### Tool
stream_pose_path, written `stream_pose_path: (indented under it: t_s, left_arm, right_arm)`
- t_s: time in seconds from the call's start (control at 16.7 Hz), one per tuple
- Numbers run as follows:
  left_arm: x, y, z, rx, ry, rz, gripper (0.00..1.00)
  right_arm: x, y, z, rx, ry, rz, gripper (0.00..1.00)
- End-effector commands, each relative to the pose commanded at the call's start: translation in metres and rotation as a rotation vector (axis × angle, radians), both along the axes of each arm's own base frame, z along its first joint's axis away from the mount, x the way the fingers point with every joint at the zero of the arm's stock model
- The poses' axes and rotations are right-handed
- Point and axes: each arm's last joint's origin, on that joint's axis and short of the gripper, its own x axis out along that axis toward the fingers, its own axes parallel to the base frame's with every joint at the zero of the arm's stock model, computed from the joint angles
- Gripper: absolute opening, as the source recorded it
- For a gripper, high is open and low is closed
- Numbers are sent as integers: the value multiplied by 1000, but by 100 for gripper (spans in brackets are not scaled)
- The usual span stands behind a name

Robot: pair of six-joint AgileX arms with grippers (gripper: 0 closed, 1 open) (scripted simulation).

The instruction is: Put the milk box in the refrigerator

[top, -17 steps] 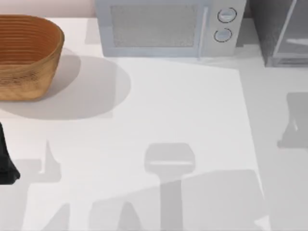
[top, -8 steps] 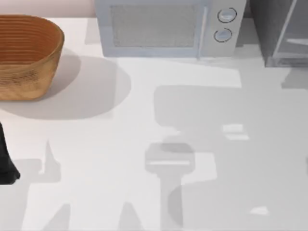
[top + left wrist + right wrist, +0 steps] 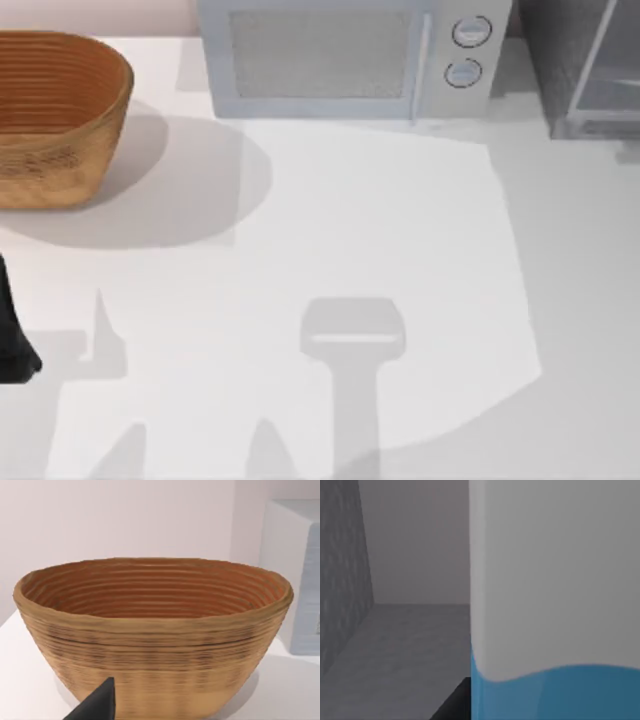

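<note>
The milk box stands very close in the right wrist view, its white top above a bright blue side. My right gripper is shut on it, and a dark finger lies against its blue edge. Behind the box I see the dark grey wall and floor of the refrigerator. In the top view the refrigerator is at the far right corner, with a lighter grey frame. My left gripper is parked at the table's left edge.
A woven brown basket sits at the far left, and it also shows in front of the left wrist as the basket. A pale blue-grey microwave with two round knobs stands at the back middle. Broad shadows lie across the white table.
The large shadows over the right half of the table have shifted and changed shape. The basket, the microwave and my left arm have stayed put.
</note>
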Motion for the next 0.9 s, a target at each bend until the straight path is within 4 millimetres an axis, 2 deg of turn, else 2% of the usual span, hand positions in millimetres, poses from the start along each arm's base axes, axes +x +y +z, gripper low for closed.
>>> stream_pose_path:
  t_s: [0.18, 0.54, 0.72, 0.9]
  left_arm:
    - [0, 0, 0, 0, 0, 0, 100]
    - [0, 0, 0, 0, 0, 0, 100]
    - [0, 0, 0, 0, 0, 0, 100]
    - [0, 0, 0, 0, 0, 0, 100]
  right_arm:
    - [5, -4, -11, 2, -7, 0, 0]
    - [9, -2, -7, 0, -14, 8, 0]
    - [30, -2, -1, -10, -32, 13, 0]
    - [65, -4, 9, -16, -49, 13, 0]
